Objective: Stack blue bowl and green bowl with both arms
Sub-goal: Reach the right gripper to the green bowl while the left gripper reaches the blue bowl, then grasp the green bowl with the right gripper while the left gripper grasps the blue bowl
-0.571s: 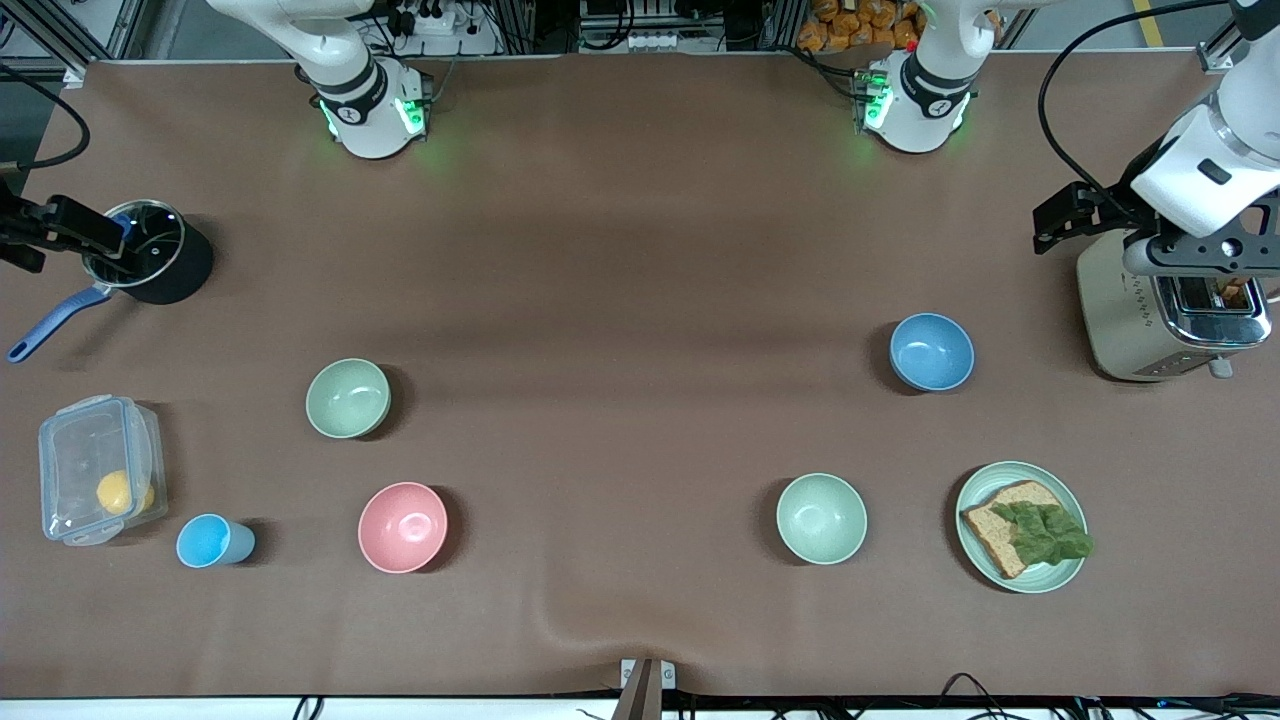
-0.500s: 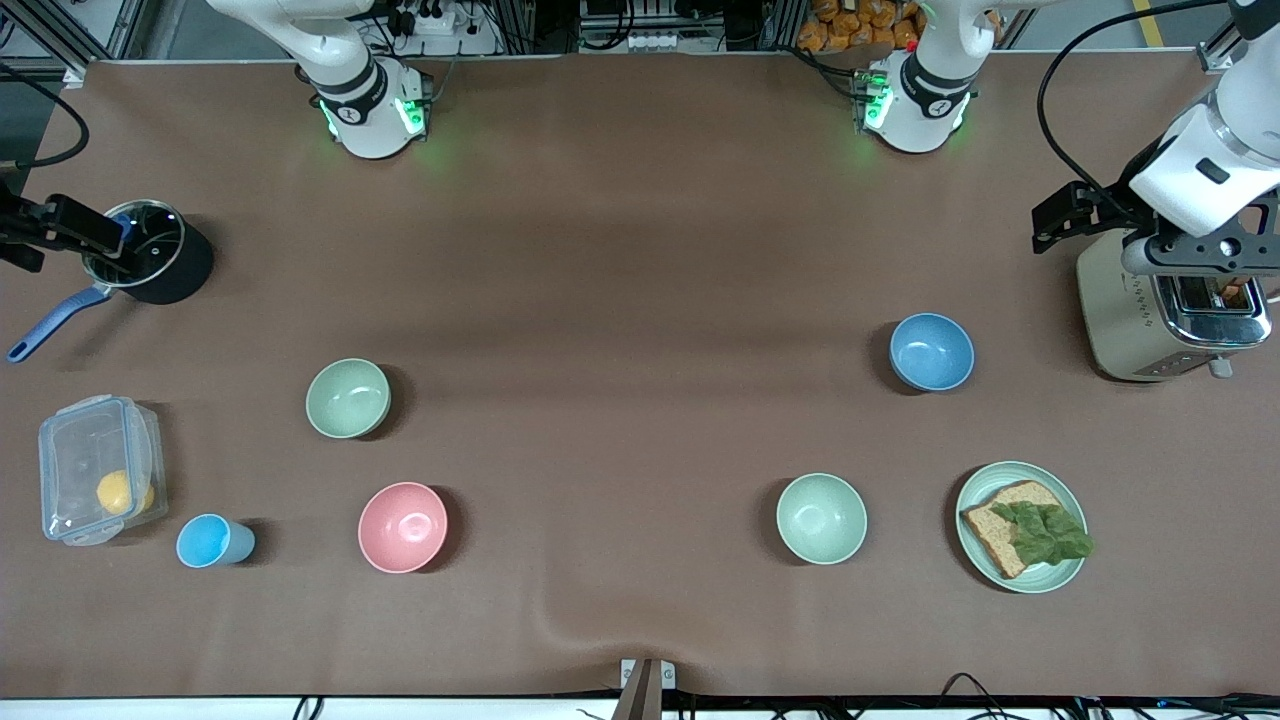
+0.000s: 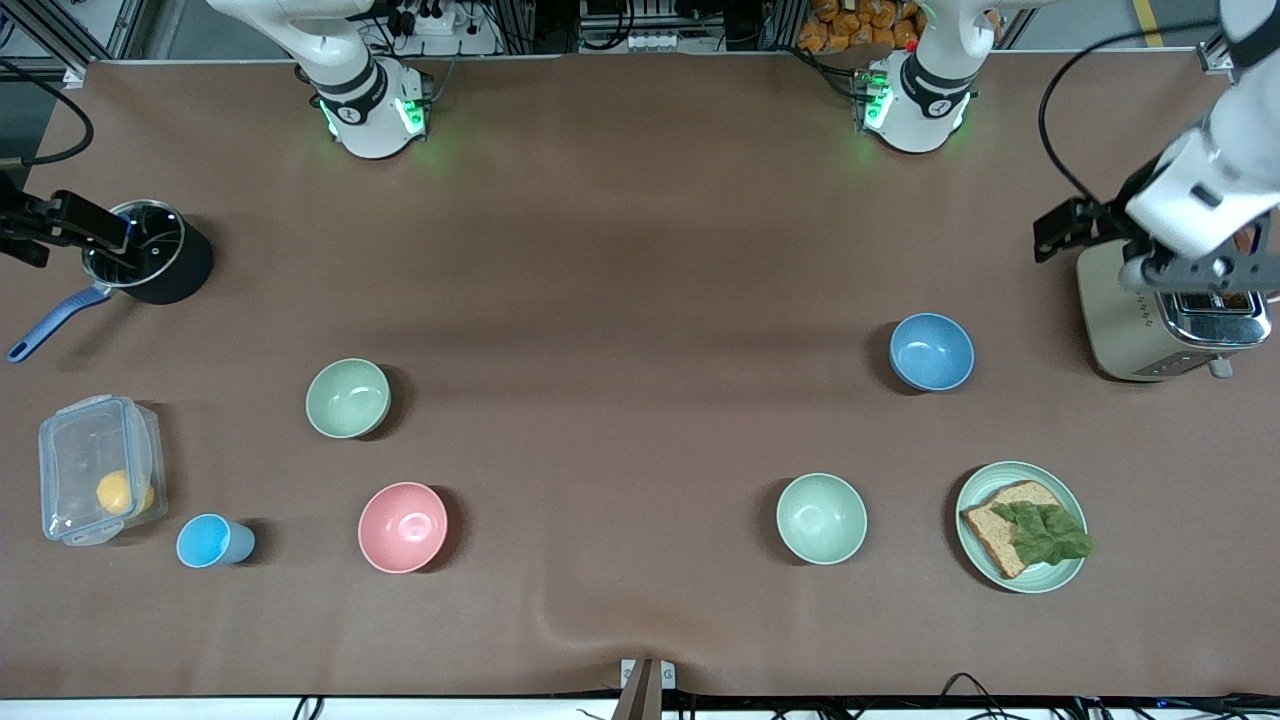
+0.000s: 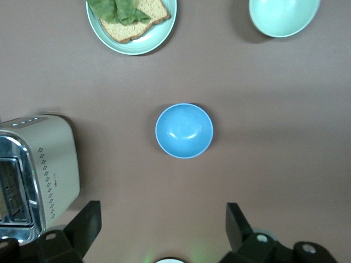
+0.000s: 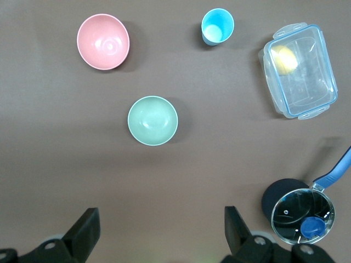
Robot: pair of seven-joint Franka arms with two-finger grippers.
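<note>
Only the left arm moved in the last half second: left pincer (image 3: 1195, 272) lowered slightly, still high above the table near the beige toaster (image 3: 1165, 325) at the bench's left-arm end, jaws wide, empty. Right pincer (image 3: 40, 235) waited wide high above the table near the black pot (image 3: 150, 252). Plain sky-blue bowl (image 3: 931, 351) and sage-green bowl (image 3: 347, 398) sat untouched mid-bench, well apart. Stacking hadn't started.

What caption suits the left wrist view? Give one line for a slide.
Open left gripper high over the table, above the blue bowl, toaster and sandwich plate nearby.
</note>
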